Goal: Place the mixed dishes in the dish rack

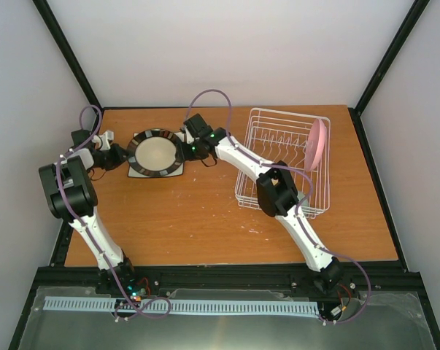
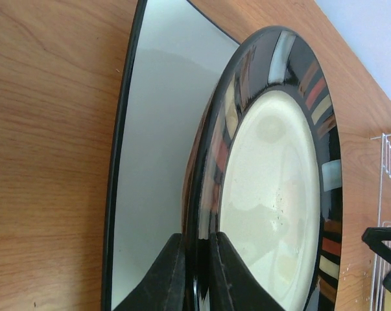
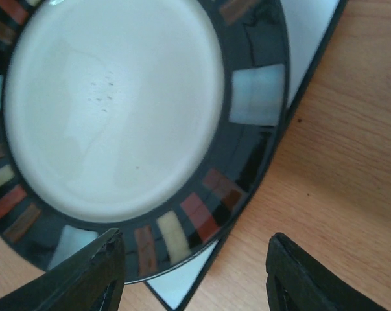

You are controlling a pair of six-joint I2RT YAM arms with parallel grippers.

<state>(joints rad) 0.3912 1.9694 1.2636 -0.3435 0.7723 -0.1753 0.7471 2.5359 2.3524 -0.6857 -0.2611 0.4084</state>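
open table before plate, rack apparently apart

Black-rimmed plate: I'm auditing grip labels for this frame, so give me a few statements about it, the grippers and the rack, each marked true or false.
1. The left gripper is shut on the rim of the black-rimmed plate. True.
2. The right gripper is clamped on that plate too. False: its jaws stand wide apart at the plate's edge, not closed on it.
3. The black-rimmed plate sits over the white square plate. True.
4. The dish rack holds no dishes. False: the pink plate stands on edge in it.
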